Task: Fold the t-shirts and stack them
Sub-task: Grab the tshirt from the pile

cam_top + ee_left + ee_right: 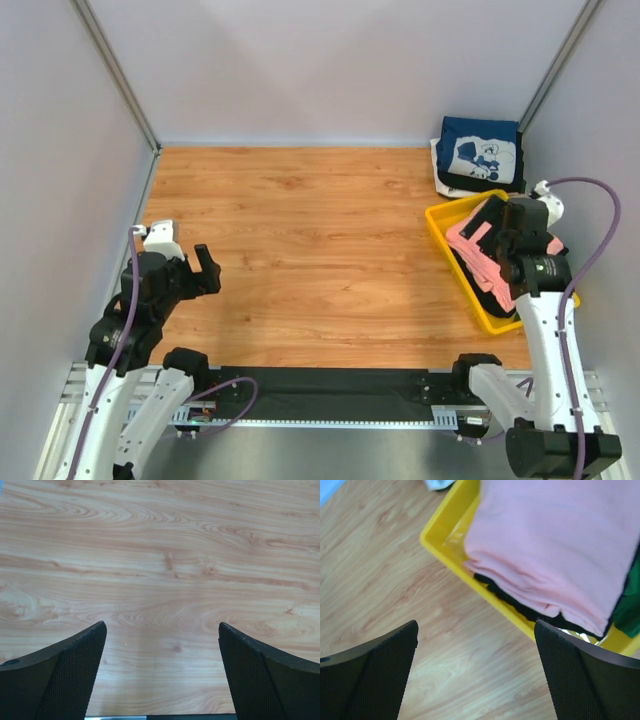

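Over on the left, the left arm's black two-finger hand (162, 629) hangs high above the bare wood-grain desk (300, 230), fingers spread wide with nothing between them, and it's well away from any cloth. All the laundry is at the right. At the far right corner a navy cotton t-shirt with a white print (480, 150) sits on top of a small pile, with a white one (440, 168) peeking out beneath it. Just nearer is the yellow plastic bin (436, 222), lying slantwise from far-left to near-right, and on top of its heap is the plain salmon-pink t-shirt (555, 545), with black cloth (520, 606) under it and a bit of green (627, 610) beside. The right arm's hand (476, 627) hovers over the bin's left side, also released and empty. From its wrist the gap looks down on desk just outside the rim. The pink shirt's edge lies ahead and to its right, running diagonally, so I'd say this arm is the one to reach in.
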Tool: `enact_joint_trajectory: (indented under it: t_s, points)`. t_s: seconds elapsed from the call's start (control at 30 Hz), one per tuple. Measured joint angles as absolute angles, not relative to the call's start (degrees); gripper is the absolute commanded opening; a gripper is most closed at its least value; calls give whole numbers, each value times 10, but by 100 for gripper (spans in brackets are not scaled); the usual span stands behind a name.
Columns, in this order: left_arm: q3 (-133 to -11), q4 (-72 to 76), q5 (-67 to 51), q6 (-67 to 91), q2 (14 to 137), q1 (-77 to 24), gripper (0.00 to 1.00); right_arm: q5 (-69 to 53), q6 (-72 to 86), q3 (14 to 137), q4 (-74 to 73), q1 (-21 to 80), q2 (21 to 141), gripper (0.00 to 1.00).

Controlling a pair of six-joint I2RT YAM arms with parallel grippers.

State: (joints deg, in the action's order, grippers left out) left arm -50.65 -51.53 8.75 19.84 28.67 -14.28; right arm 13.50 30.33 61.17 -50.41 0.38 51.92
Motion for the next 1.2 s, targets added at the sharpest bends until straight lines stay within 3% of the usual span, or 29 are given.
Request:
enact_joint_trajectory:
  t_s: [0.27, 0.67, 0.77, 0.97, 1.0, 1.17, 1.2]
  points:
    - [-506, -515, 98, 200, 279, -143, 100, 69, 303, 552, -486, -270, 575, 98]
    - [-506, -512, 89, 201, 286, -143, 99, 44, 292, 549, -440, -313, 673, 95]
    - [-506, -511, 89, 201, 290, -143, 99, 44, 289, 548, -427, -321, 699, 90]
    - [-506, -511, 89, 201, 294, -143, 99, 29, 283, 548, -391, -326, 750, 59]
    - [-506, -511, 89, 201, 296, -143, 99, 26, 282, 548, -387, -326, 759, 48]
    - [-506, -512, 89, 201, 303, -143, 99, 23, 277, 547, -378, -328, 780, 15]
    - [-506, -511, 89, 201, 302, -143, 99, 23, 277, 547, -377, -328, 780, 0]
